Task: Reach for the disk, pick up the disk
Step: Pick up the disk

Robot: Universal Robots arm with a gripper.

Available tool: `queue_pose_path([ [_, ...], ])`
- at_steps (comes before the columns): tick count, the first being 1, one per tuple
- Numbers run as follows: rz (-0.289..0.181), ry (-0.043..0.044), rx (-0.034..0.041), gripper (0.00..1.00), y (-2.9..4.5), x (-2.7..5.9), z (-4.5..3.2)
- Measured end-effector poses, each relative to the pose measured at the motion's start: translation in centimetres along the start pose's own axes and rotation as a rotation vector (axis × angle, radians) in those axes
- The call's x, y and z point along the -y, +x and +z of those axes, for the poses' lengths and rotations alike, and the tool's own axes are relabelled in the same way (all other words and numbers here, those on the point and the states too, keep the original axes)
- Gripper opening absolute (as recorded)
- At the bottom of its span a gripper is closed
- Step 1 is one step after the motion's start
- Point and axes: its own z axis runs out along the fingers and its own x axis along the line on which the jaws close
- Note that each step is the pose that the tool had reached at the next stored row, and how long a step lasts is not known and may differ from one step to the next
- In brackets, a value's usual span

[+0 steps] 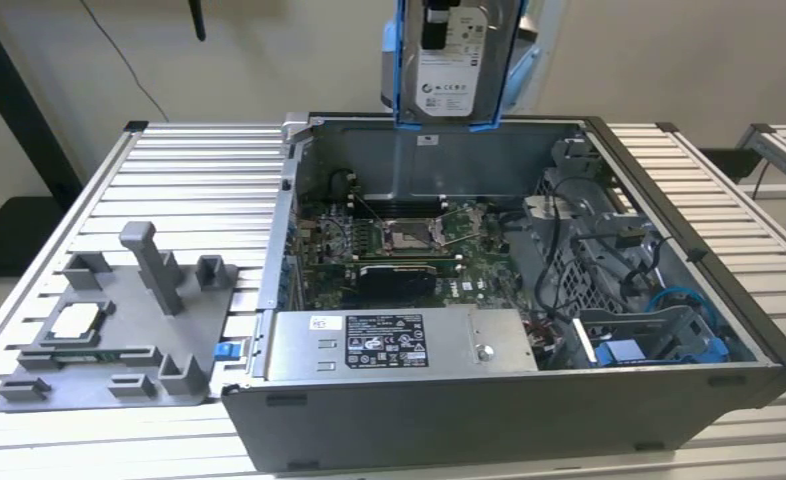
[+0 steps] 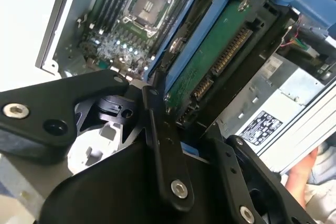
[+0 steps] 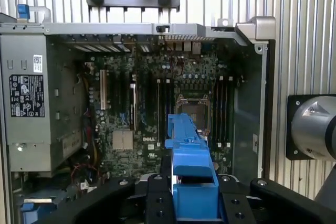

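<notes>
The tool (image 2: 186, 124) is pinching the disk (image 1: 444, 62), which hangs upright in its blue rails, lifted clear above the open computer case (image 1: 713, 300). Directly beneath the tool lies the case, on the ribbed desk (image 1: 193, 170).

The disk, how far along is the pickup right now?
Done: the disk is already out of the open computer case, hanging well above it in the exterior view. In hand: the gripper is clamped on the disk's blue-railed edge, seen in both wrist views. Nothing of the pickup looks left.
</notes>
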Motion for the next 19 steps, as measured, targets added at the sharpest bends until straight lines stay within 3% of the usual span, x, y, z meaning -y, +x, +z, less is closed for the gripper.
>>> queue_pose_path([
  [19, 0.000, 0.0000, 0.0001, 0.00, -0.13, 4.56, 0.07],
])
